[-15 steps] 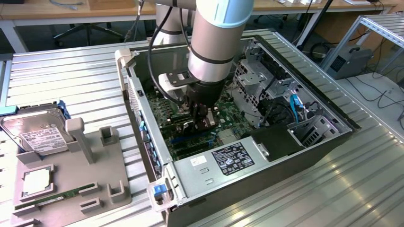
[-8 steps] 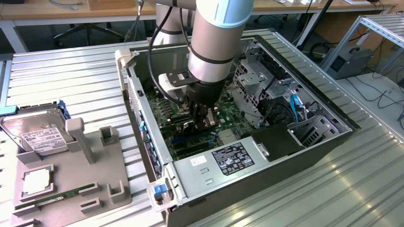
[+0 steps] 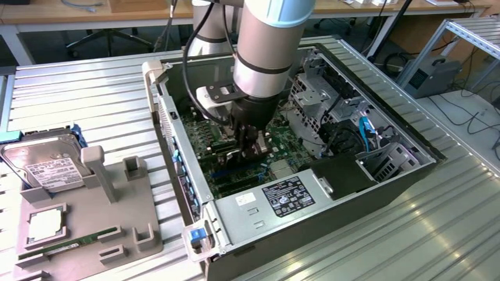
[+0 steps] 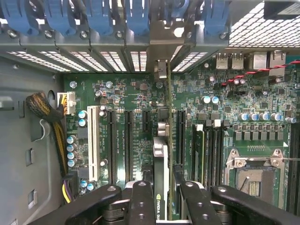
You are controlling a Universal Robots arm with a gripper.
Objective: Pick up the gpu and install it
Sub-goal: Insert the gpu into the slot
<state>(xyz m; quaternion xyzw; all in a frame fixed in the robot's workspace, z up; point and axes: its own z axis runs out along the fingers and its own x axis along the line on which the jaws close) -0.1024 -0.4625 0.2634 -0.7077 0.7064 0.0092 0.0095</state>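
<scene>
**GPU held on edge over the motherboard slots**

The gripper [image 4: 164,190] is down inside the open computer case [image 3: 406,170], its fingers [image 4: 140,201] pinching the gpu [image 4: 160,159] by its two flat faces. The card stands on edge between them and runs ahead of the gripper toward the rear of the case. There its silver bracket [image 4: 161,70] meets the row of blue retainers [image 4: 98,16]. Held this way, its lower edge appears to line up with a long expansion slot on the motherboard [image 4: 136,93]; whether it is fully seated I cannot tell.

Close on one side of the gripper lie more empty slots, one of them a white slot [image 4: 92,140]. On the other side are the memory slots [image 4: 206,150] and the bare CPU socket [image 4: 255,176], so sideways room looks tight.

Well away from the gripper, outside the case, a hard drive [image 3: 47,167] and a RAM stick [image 3: 70,244] rest in a grey fixture [image 3: 125,234] on the bench [image 3: 78,88].
</scene>
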